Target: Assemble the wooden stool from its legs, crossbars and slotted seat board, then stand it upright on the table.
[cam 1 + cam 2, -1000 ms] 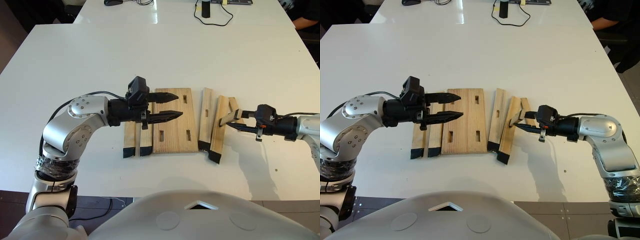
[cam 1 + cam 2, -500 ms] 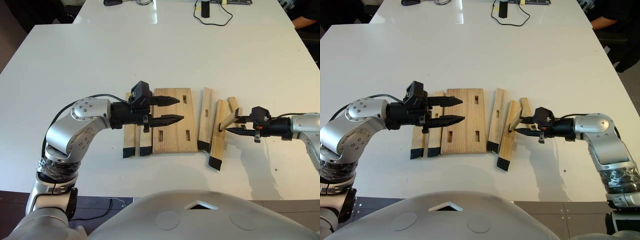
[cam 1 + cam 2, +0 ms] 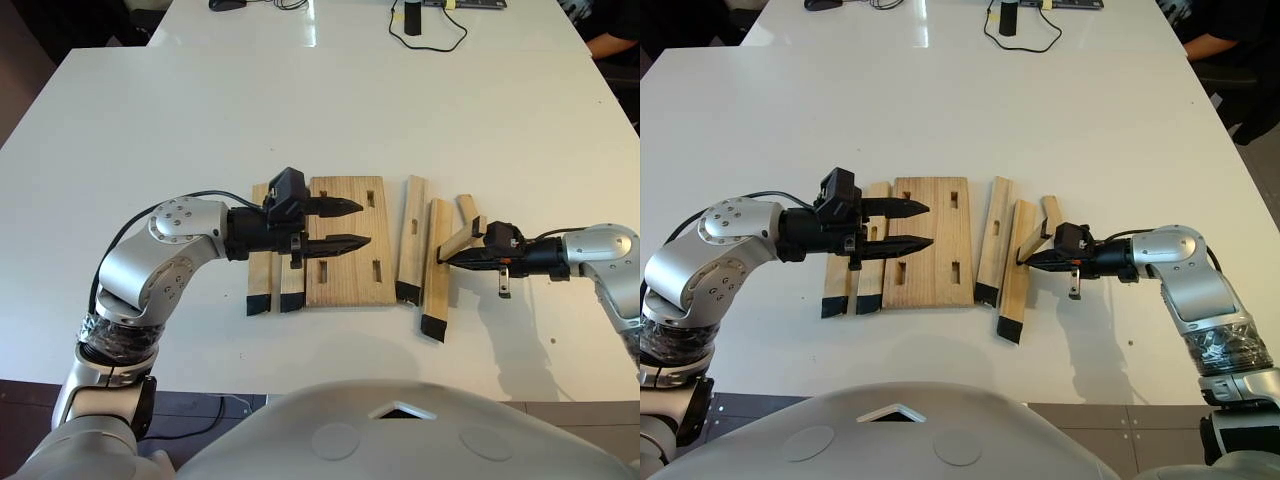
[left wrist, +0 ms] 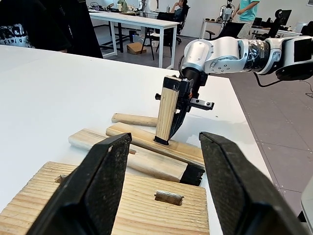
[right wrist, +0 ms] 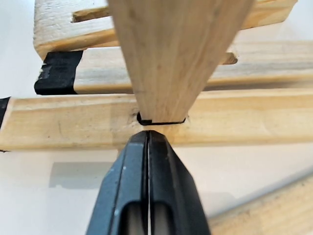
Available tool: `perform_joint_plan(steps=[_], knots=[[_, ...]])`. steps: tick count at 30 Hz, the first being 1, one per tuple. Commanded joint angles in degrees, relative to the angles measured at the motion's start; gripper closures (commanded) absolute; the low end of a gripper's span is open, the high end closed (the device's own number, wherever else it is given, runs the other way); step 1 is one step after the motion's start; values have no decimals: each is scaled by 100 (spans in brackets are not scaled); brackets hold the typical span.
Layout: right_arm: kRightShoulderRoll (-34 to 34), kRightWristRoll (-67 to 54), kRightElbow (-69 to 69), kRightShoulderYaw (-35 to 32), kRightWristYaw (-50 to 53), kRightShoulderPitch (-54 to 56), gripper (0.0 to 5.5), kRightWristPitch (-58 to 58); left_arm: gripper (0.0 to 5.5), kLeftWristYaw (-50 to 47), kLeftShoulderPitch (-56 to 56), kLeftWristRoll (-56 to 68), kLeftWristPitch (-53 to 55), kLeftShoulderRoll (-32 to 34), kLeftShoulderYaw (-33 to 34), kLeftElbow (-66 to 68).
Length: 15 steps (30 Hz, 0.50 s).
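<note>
The slotted seat board [image 3: 348, 278] lies flat at mid-table. Two legs [image 3: 272, 275] lie side by side along its left edge and two more legs [image 3: 411, 235] to its right. My left gripper [image 3: 360, 222] hovers open just above the board's left half. My right gripper [image 3: 447, 260] is shut and empty, its fingertips against a short crossbar [image 3: 1036, 240]. The crossbar is tilted, and its lower end stands in the slot of the black-tipped outer leg [image 5: 73, 122]. A second crossbar [image 3: 465, 208] lies behind that leg.
The white table [image 3: 150, 130] stretches wide on all sides of the parts. A black cable with a small black device [image 3: 411, 18] and a mouse [image 3: 228, 5] sit at the far edge.
My right gripper moved left and lowered, bringing its fingertips down to the foot of the crossbar in the outer leg, which shifted slightly. My left gripper crept a little to the right over the board.
</note>
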State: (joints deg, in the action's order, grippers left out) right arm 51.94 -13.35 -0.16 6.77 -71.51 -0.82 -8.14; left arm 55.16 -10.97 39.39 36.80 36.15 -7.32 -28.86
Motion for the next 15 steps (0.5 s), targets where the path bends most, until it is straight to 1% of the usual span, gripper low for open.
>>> perform_joint_plan(steps=[1, 3, 6, 9, 11, 13, 14, 15], knots=[[216, -44, -180, -335, 62, -225, 547, -15, 291, -23, 66, -115, -58, 74, -4, -20], [289, -207, -408, -682, 114, -461, 547, -75, 291, -33, 92, -131, -70, 77, 17, -28], [243, -655, -857, -1526, 343, -861, 547, -311, 291, -56, 138, -135, -79, 89, 78, -35], [-32, -1310, -1328, -2339, 740, -1062, 506, -697, 291, -68, 181, -141, -99, 102, 115, -34], [-288, -1901, -1692, -2727, 1104, -1011, 473, -1080, 291, -68, 195, -140, -111, 104, 123, -25], [-649, -3077, -2123, -3057, 1603, -775, 442, -1704, 291, -72, 188, -141, -122, 91, 119, -4], [-830, -3552, -2337, -3136, 1860, -691, 422, -1897, 291, -82, 162, -141, -124, 65, 104, 22], [-986, -3970, -2554, -3165, 2095, -645, 415, -2049, 291, -113, 143, -122, -109, 23, 94, 33]])
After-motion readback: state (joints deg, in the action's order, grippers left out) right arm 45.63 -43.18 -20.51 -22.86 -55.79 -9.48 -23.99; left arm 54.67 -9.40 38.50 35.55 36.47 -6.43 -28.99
